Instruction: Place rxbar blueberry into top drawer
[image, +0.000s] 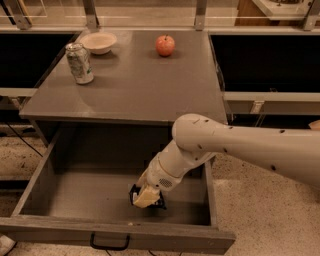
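The top drawer (55, 234) stands pulled wide open below the grey table, its black handle (109, 245) on the front panel. My gripper (144, 197) reaches down into the drawer's right-middle part, close to the floor. A dark sliver of the rxbar blueberry (160, 203) pokes out on both sides of the gripper's tip, low against the drawer floor. Most of the bar is hidden behind the gripper. My white arm (240, 147) comes in from the right over the drawer's right wall.
On the grey tabletop (135, 87) stand a soda can (79, 63) at the left, a white bowl (98, 42) behind it and a red apple (165, 45) at the back middle. Dark shelving flanks the table on both sides.
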